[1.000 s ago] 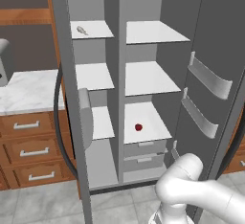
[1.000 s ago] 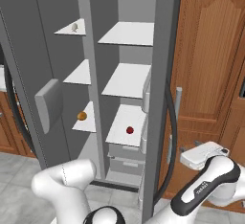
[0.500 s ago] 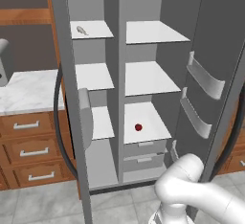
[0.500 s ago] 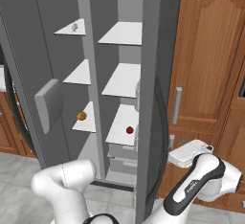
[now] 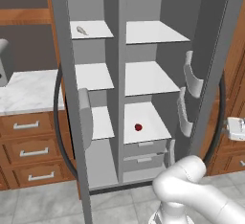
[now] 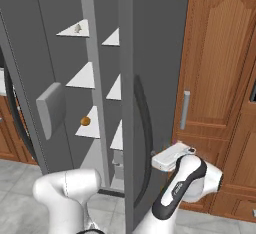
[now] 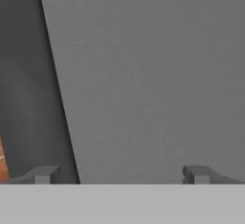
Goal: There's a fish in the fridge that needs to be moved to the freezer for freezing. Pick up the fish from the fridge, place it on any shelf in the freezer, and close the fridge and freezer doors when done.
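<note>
The fish (image 5: 82, 30) already lies on the top freezer shelf (image 5: 91, 29), upper left of the left base view. The gripper (image 7: 119, 175) stands wide open and empty against the outside of the fridge door (image 6: 150, 103). Pushing flat-handed, the fingers could slide off and leave the door ajar.

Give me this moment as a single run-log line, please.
fish: top freezer shelf | fridge door: partly closed | gripper: open, empty, facing that door | freezer door: open
</note>
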